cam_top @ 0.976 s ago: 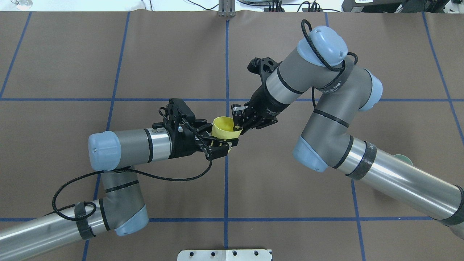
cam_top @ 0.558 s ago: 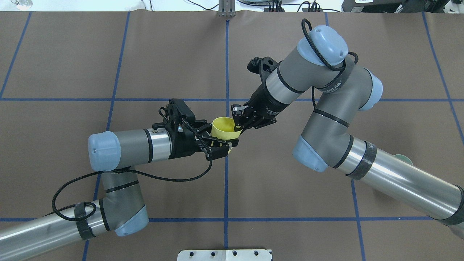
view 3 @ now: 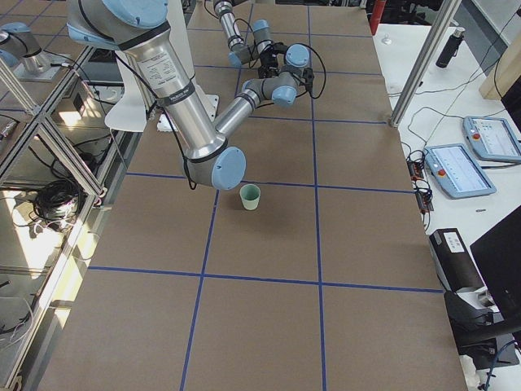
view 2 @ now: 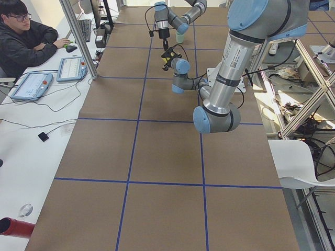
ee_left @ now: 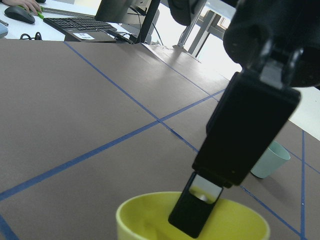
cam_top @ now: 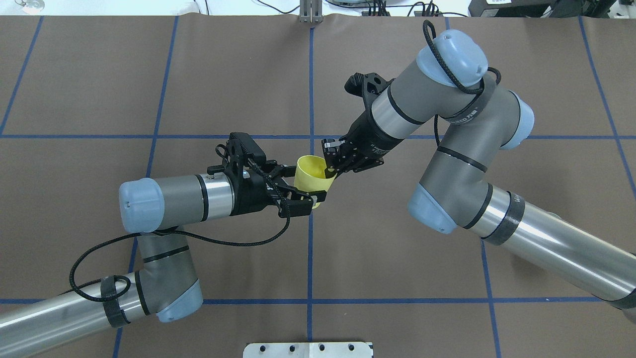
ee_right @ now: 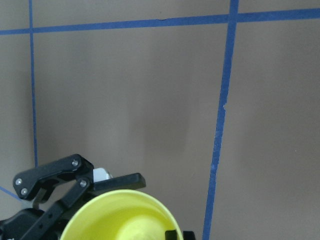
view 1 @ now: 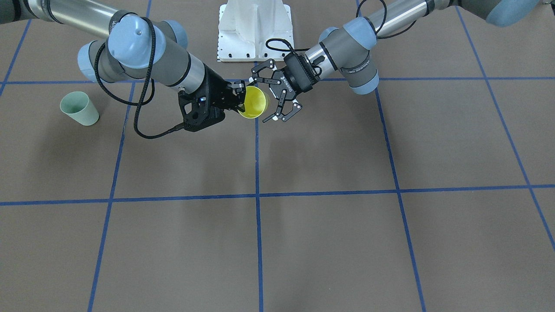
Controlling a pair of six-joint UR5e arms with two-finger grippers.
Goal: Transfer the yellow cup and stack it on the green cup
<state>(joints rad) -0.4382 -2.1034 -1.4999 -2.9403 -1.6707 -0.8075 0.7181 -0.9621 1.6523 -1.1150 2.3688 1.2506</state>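
The yellow cup hangs in the air above the table's middle, mouth tilted up. My right gripper is shut on its rim, one finger inside the cup, as the left wrist view shows. My left gripper is open, its fingers spread wide on either side of the cup's base and apart from it. The right wrist view shows the cup's mouth with the left gripper's fingers behind it. The green cup stands upright on the table on my right side; my right arm hides it in the overhead view.
The brown mat has a grid of blue tape lines. The white robot base plate sits at the near edge. An operator sits at a desk with keyboards and tablets beyond the table's far edge.
My right arm has shifted slightly up and to the right, taking the yellow cup with it. My left gripper has drawn back a little from the cup.
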